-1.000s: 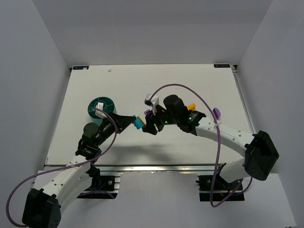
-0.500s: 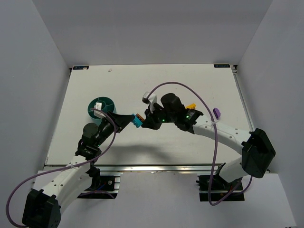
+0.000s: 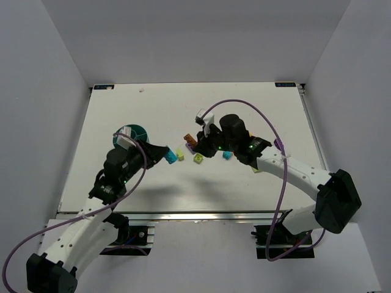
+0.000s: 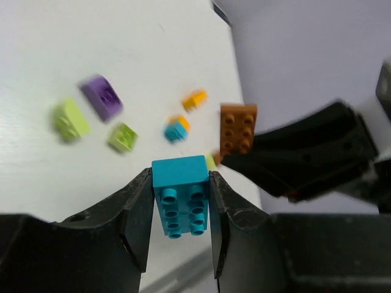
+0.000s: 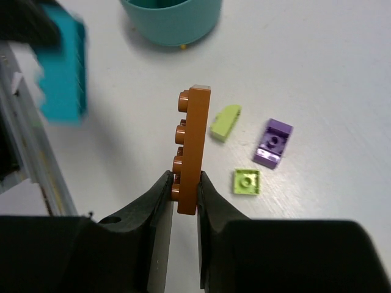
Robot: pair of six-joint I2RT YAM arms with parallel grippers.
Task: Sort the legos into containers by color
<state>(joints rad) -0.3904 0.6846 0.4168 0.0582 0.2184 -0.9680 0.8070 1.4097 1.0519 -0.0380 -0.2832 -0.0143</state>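
My left gripper is shut on a cyan brick, studs towards the camera, and holds it above the table. In the top view that gripper is just right of the teal bowl, which my left arm partly hides. My right gripper is shut on a thin brown brick, held on edge above the table. It sits mid-table in the top view, a short gap from the cyan brick. Loose legos lie below: two lime pieces and a purple one.
More loose legos lie to the right: a small cyan one, a purple one near my right arm, and an orange one. The bowl stands beyond the brown brick in the right wrist view. Grey walls surround the table.
The two grippers were close together with the cyan and brown bricks touching. They have drawn apart, the left keeping the cyan brick and the right now shut on the brown one. My right gripper moved up in the top view and uncovered the loose legos.
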